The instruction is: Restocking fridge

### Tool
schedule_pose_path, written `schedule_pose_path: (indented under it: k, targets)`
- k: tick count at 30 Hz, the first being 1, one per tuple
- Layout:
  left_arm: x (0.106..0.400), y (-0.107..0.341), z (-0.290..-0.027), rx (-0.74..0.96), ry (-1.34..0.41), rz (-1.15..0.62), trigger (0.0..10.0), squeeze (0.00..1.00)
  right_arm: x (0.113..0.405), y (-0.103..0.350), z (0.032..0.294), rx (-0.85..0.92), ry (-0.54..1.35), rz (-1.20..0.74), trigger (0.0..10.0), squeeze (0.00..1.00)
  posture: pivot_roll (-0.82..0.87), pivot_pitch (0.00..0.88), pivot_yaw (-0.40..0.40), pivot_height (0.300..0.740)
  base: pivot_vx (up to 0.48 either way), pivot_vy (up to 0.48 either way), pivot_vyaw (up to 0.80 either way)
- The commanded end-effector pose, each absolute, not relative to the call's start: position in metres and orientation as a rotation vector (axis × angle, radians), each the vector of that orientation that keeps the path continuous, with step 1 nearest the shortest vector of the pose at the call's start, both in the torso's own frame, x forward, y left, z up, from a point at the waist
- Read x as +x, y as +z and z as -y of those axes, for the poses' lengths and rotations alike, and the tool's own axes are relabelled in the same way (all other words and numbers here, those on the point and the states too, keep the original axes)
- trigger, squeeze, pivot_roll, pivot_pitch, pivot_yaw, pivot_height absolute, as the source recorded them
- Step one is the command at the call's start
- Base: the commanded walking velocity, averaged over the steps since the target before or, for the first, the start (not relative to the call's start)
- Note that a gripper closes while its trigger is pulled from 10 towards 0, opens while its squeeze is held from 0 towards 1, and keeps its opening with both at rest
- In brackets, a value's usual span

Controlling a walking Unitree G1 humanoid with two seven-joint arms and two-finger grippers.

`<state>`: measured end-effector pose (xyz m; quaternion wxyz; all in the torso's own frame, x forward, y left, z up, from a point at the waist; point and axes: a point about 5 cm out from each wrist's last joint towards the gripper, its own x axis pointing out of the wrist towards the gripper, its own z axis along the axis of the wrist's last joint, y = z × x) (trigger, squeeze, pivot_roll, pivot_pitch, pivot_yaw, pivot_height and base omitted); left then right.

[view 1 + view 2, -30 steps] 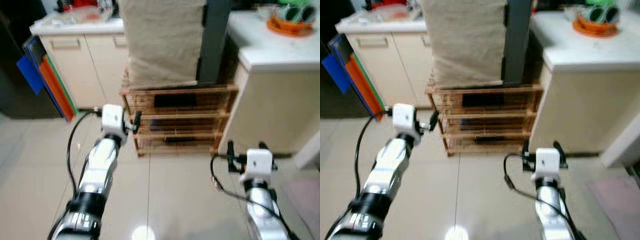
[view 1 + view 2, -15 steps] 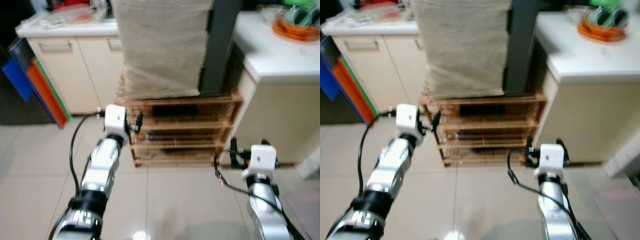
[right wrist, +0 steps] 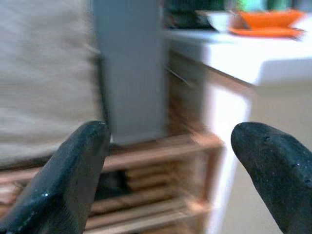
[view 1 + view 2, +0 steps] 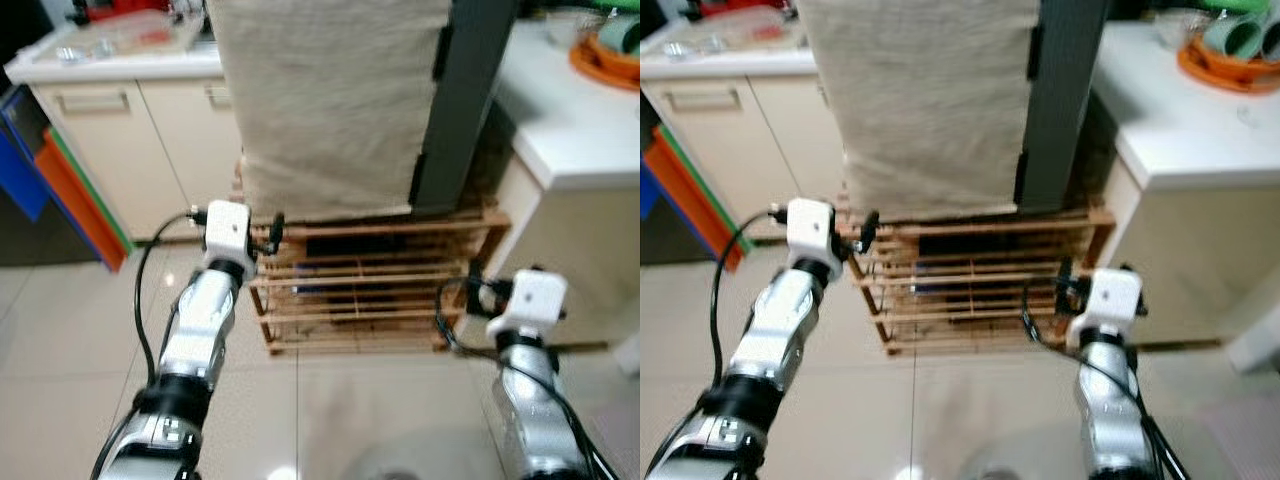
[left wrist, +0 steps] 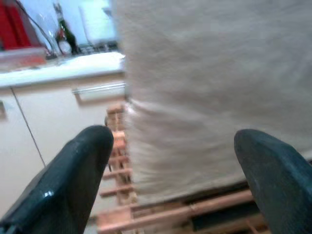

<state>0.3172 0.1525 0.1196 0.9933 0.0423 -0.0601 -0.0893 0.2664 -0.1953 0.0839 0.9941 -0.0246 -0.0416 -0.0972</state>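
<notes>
The fridge [image 4: 455, 100], a tall dark grey box standing at twelve o'clock on a slatted wooden rack [image 4: 370, 285], is the thing to be stocked. A beige cloth [image 4: 325, 100] is hanging down over most of its front, leaving bare only a dark strip along the edge at about one o'clock. I'd judge the door to be heavy, stiff and smooth, best taken by that bare edge or a handle I can't make out; the cloth looks soft and limp and would likely slide under a grip, so it probably needs lifting aside first.

A white bench [image 4: 575, 130] at two o'clock is carrying an orange tray [image 4: 608, 60], and a cream cabinet [image 4: 110, 130] is sitting at ten o'clock.

The left hand [image 5: 170, 165] is reaching out near the rack's upper corner, fingers [image 5: 73, 180] spread wide apart with nothing between them. The right hand [image 3: 170, 161] is hovering lower near the rack's other end, likewise parted and carrying nothing. Bottles are showing on the counter at the back left.
</notes>
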Motion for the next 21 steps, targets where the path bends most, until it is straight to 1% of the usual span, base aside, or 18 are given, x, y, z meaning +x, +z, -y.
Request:
schedule_pose_path:
  k: [1,3,5,9,11,21]
  targets:
    - [0.31,0.115,-0.153,0.084,-0.198,0.094,10.0,0.0,0.269,0.089,0.19,-0.052,-0.155,0.094,10.0,0.0,-0.13,0.0,0.026,0.74,0.0,0.0,0.0]
    - [0.308,0.108,-0.156,0.08,-0.185,0.059,10.0,0.0,0.271,0.086,0.188,-0.059,-0.133,0.075,10.0,0.0,-0.11,0.0,0.008,0.74,0.0,0.469,0.0]
    - [0.308,0.105,-0.157,0.078,-0.176,0.043,10.0,0.0,0.272,0.085,0.187,-0.058,-0.129,0.065,10.0,0.0,-0.11,0.0,0.006,0.74,0.0,0.469,0.0]
    - [0.315,0.1,-0.167,0.065,-0.11,-0.008,10.0,0.0,0.273,0.08,0.186,-0.053,-0.113,0.039,10.0,0.0,-0.1,0.0,0.003,0.74,0.0,0.474,-0.8]
    - [0.316,0.102,-0.17,0.07,-0.107,-0.011,10.0,0.0,0.272,0.077,0.188,-0.058,-0.116,0.029,10.0,0.0,-0.1,0.0,0.005,0.74,0.0,0.48,-0.8]
    - [0.327,0.1,-0.168,0.103,-0.126,-0.038,10.0,0.0,0.255,0.065,0.196,-0.075,-0.161,-0.002,10.0,0.0,-0.13,0.0,0.042,0.74,0.0,0.48,-0.8]
